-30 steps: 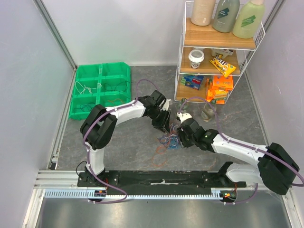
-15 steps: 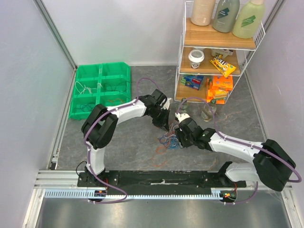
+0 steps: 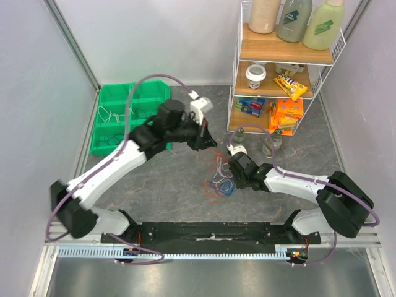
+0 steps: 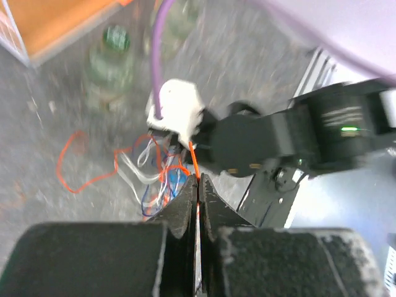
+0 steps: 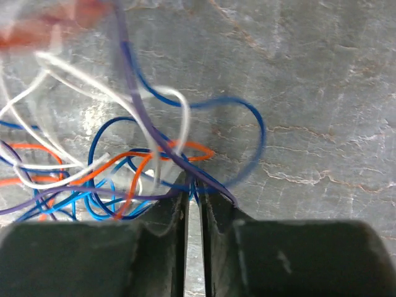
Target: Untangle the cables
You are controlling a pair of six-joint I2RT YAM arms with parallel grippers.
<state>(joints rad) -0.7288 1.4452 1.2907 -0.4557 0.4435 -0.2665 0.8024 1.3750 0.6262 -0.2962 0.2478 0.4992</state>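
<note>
1. The cables [image 3: 221, 181] lie in a loose tangle on the table [image 3: 167, 179]. They are in the middle, between the two arms. I can see orange, blue, white and purple ones all mixed up.
2. The left gripper [image 4: 198, 184] is high above the table. Its jaws are pressed together, and they pinch one orange cable [image 4: 193, 162]. That cable runs in loose curves from the gripper down into the tangle.
3. The right gripper [image 5: 192, 185] is low, right at the edge of the tangle. Its jaws are almost pressed together. A purple cable [image 5: 167, 154] and a blue one run in at the tip, so I think it is pinching the purple one and holding the pile down.
4. I think this is the pulling-out step. One arm tugs a single orange cable free while the other arm keeps the rest in place.
5. The orange cable is not out yet, because its far end is down in the pile.
6. The next move should be a slow pull, up and away from the tangle. The right gripper needs to hold firm so the whole pile does not come up too.
7. If the other cables start to lift, the orange one is likely caught in a loop, and a pull from a new side may help.
8. A green bin [image 3: 133, 85] sits well apart on the left, with a few cables in its boxes. The free cable may belong there.
</note>
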